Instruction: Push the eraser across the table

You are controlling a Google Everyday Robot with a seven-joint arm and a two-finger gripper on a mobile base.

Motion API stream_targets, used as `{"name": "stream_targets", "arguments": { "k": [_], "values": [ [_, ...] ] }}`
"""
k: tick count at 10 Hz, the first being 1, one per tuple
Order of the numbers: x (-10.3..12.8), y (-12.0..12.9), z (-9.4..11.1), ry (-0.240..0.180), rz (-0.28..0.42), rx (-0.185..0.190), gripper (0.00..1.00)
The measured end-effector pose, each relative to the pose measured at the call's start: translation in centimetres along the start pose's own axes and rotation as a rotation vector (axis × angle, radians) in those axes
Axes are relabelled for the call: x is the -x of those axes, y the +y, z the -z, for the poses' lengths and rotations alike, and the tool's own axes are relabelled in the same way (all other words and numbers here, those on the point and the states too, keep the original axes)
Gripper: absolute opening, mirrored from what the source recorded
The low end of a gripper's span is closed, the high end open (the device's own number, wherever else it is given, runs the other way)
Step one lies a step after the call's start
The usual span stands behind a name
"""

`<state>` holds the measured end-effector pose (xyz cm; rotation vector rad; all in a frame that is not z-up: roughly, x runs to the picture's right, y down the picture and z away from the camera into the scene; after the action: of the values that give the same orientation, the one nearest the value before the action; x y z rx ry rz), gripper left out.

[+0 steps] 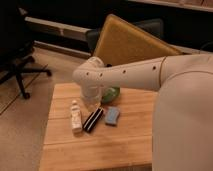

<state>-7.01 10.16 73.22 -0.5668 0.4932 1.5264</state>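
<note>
A green bowl (pixel 113 93) sits partly hidden. Just in front of the bowl lies a blue block (pixel 112 116), with a white bottle (pixel 75 116) front-left. A yellow board (pixel 132 42) leans behind the bowl, and an office chair (pixel 17 55) stands far left.
</note>
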Motion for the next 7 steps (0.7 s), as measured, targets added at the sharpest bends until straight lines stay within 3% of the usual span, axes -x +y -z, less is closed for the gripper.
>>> {"name": "stream_targets", "arguments": {
  "k": [1,4,7],
  "values": [
    [-0.2,0.0,0.0,0.004,-0.004,-0.001,0.0],
    [-1.7,-3.0,-3.0,0.093,-0.109,-0.009,0.0],
    [-2.1,-3.2,-6.3,0.17,-0.125,0.0,0.0]
  ]
}}
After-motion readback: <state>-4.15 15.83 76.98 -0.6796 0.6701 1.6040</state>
